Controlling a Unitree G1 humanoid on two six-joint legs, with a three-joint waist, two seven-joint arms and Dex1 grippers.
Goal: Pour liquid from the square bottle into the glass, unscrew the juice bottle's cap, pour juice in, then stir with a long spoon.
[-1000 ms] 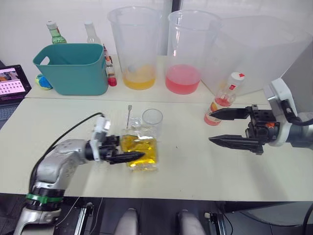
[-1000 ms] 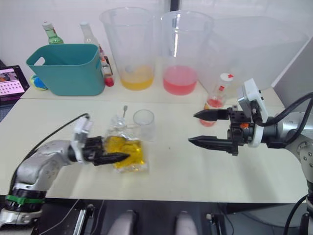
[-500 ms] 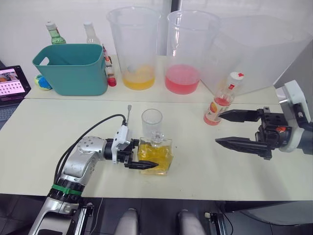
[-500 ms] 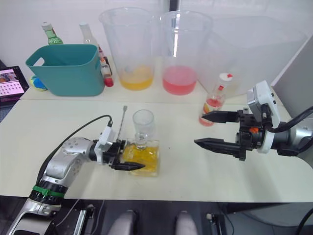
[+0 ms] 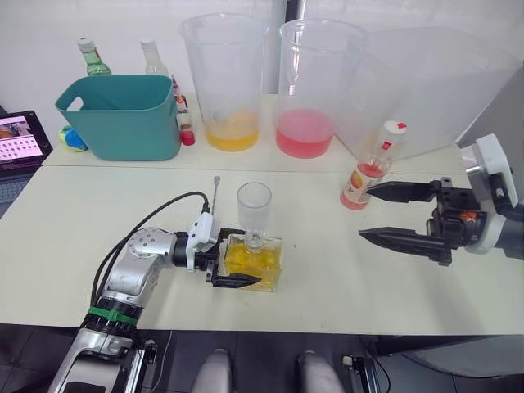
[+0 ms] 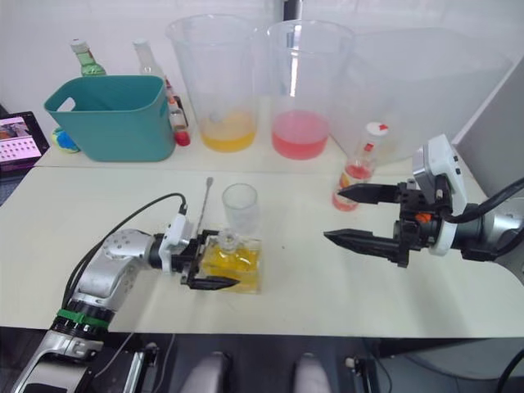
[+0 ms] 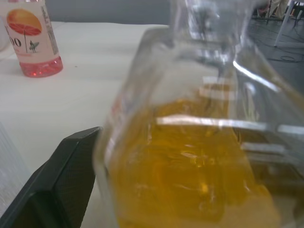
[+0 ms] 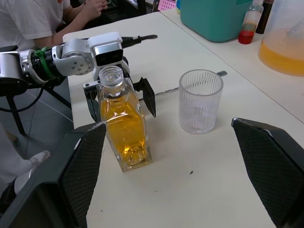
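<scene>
The square bottle (image 5: 255,264), holding yellow liquid (image 8: 124,137), stands upright and uncapped on the table just in front of the glass (image 5: 255,205), which looks empty. My left gripper (image 5: 233,262) is open around the bottle, letting it go. The long spoon (image 5: 215,191) lies behind them, its stem running past the glass. To the right, the juice bottle (image 5: 367,172) stands with its white cap (image 5: 395,128) on and pink juice reaching above its label. My right gripper (image 5: 365,213) hovers open just in front of it, holding nothing.
Along the back stand a teal basket (image 5: 123,115), two big beakers with yellow (image 5: 232,131) and pink (image 5: 304,133) liquid, and a large clear tub (image 5: 434,82). Glass bottles (image 5: 90,54) rise behind the basket. A laptop (image 5: 20,139) lies far left. A person (image 8: 28,23) sits to the left of the table.
A second ago the square bottle was tilted in my left gripper; it now stands upright and has settled slightly closer to that gripper. My right gripper drew back to the right, then held still.
</scene>
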